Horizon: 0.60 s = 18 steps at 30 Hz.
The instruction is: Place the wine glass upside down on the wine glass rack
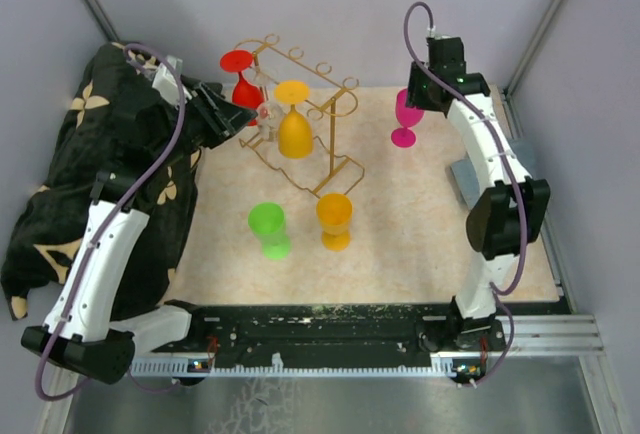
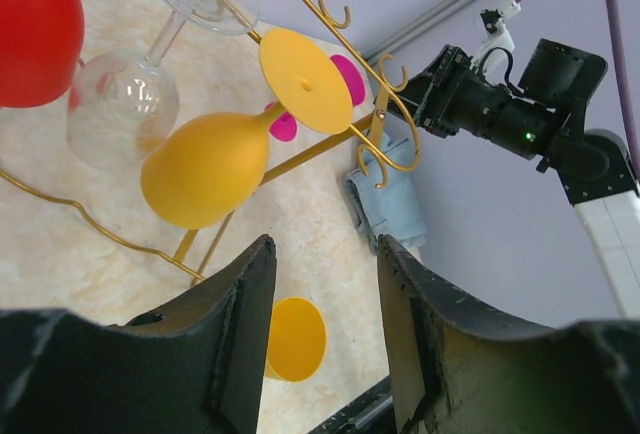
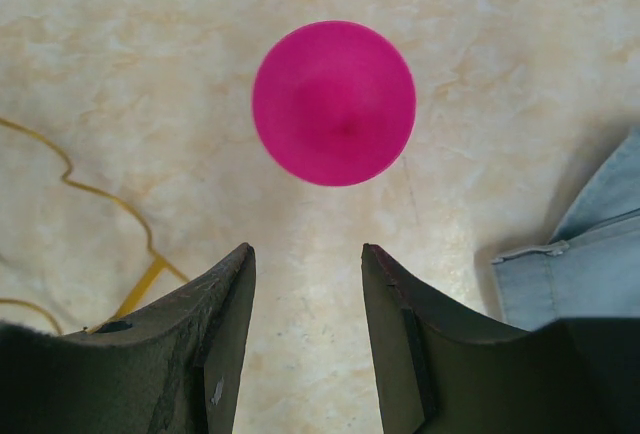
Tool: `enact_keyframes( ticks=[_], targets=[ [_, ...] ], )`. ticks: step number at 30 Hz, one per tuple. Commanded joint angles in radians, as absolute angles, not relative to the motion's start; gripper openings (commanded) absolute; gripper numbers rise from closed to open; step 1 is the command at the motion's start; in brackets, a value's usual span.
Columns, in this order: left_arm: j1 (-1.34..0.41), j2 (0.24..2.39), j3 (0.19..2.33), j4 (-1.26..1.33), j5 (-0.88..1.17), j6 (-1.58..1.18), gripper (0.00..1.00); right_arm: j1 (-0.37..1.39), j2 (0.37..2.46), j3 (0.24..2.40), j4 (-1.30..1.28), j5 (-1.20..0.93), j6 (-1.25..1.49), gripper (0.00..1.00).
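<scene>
Right tool (image 3: 305,254) was held apart and empty directly over the pink wine glass (image 3: 334,104) standing on the table (image 1: 420,234), away from the wine glass rack (image 2: 381,119), likely for pickup; left tool (image 2: 325,244) was held apart, empty, beside the rack.

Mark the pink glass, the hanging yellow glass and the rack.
pink wine glass (image 1: 406,111): top external view, on its bowl.
yellow wine glass (image 2: 205,169): left wrist view, on its bowl.
wine glass rack (image 2: 310,151): left wrist view, on a lower gold crossbar.
</scene>
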State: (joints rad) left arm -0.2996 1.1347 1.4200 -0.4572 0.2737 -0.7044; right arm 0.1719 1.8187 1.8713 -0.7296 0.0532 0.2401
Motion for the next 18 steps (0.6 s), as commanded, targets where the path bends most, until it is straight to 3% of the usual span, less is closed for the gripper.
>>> enact_keyframes(
  ticks=[1, 18],
  targets=[
    [-0.305, 1.105, 1.448, -0.492, 0.225, -0.635, 0.51, 0.164, 1.879, 2.018, -0.767, 0.180, 0.187, 0.47],
    [-0.303, 1.101, 1.417, -0.491, 0.205, -0.625, 0.52, 0.121, 2.116, 2.185, -0.808, 0.253, 0.192, 0.47]
  ],
)
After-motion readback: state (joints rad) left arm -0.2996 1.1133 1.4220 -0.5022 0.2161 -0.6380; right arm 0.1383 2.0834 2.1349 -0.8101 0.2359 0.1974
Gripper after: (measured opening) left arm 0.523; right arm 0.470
